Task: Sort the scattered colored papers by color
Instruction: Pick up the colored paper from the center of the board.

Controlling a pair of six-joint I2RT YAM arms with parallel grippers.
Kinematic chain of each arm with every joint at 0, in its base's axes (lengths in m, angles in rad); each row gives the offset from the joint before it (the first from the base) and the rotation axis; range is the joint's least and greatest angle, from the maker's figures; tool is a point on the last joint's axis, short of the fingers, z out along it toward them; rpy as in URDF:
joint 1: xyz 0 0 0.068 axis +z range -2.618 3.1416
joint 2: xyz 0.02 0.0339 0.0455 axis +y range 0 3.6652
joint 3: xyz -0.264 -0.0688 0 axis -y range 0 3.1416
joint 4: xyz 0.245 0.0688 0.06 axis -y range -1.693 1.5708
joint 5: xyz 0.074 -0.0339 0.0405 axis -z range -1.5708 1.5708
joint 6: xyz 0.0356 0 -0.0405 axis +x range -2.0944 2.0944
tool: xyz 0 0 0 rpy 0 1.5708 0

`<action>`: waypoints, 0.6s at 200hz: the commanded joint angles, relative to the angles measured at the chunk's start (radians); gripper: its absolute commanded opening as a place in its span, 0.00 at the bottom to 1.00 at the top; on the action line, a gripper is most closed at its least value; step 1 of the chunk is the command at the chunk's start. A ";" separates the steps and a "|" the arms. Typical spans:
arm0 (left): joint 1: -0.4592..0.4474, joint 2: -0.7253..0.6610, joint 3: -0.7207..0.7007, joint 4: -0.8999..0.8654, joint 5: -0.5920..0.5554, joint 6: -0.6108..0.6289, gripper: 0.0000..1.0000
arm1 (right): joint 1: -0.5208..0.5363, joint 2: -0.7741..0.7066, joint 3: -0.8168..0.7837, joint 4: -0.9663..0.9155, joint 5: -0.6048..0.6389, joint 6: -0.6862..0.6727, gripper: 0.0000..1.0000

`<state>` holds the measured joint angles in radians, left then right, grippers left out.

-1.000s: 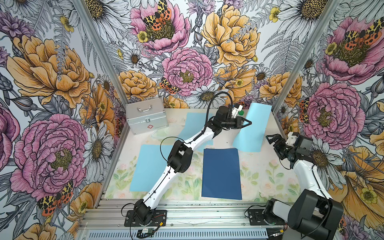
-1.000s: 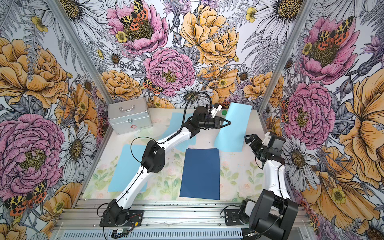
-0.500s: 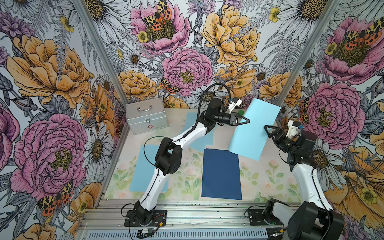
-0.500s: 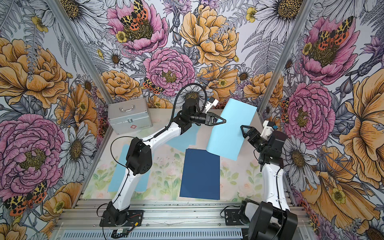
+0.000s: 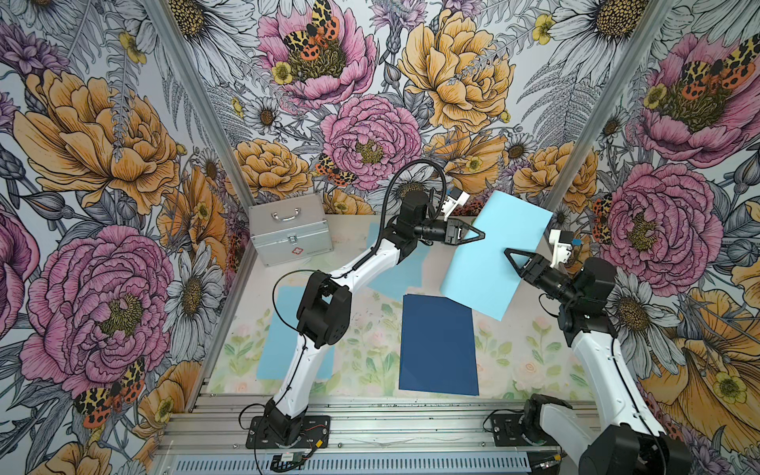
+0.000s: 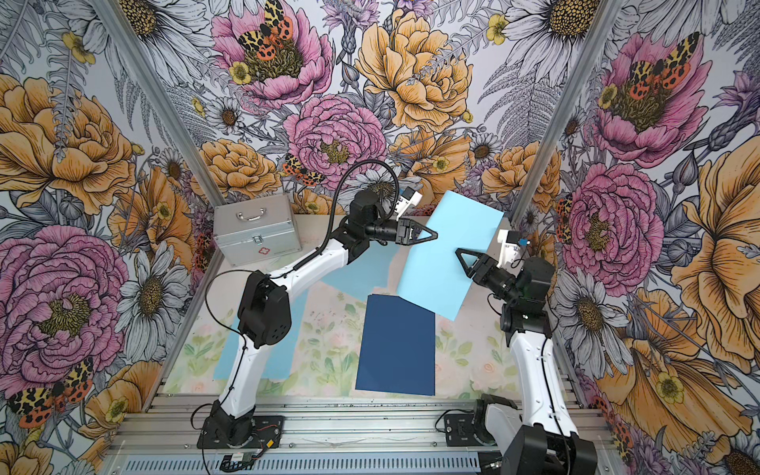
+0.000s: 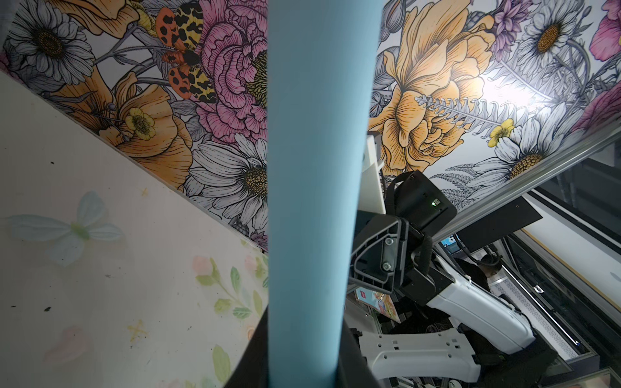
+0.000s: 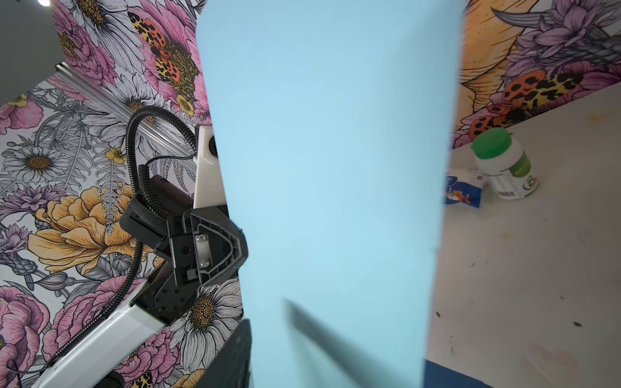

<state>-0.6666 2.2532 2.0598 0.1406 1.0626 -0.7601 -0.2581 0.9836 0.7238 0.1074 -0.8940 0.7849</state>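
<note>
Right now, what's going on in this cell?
The left gripper is clamped on one edge of a light blue sheet and holds it tilted, up off the table. The right gripper is at the opposite edge with its jaws around the paper; I can't tell if it grips. A navy sheet lies flat in the middle. Two other light blue papers lie apart, one by the left arm's elbow and one under its forearm. Sorting isn't finished.
</note>
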 commanded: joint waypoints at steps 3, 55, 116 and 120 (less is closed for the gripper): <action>0.020 -0.025 -0.023 0.043 -0.038 -0.010 0.23 | 0.008 -0.027 0.014 -0.078 0.030 -0.056 0.52; 0.034 -0.059 -0.087 0.086 -0.069 -0.029 0.20 | 0.009 -0.042 0.003 -0.101 0.038 -0.063 0.46; 0.033 -0.084 -0.124 0.104 -0.081 -0.041 0.20 | 0.011 -0.028 0.011 -0.124 0.034 -0.071 0.00; 0.033 -0.086 -0.127 0.104 -0.081 -0.041 0.21 | 0.011 -0.026 0.011 -0.126 0.036 -0.073 0.00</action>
<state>-0.6380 2.2414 1.9526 0.2012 1.0058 -0.7914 -0.2565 0.9543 0.7223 -0.0071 -0.8680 0.7322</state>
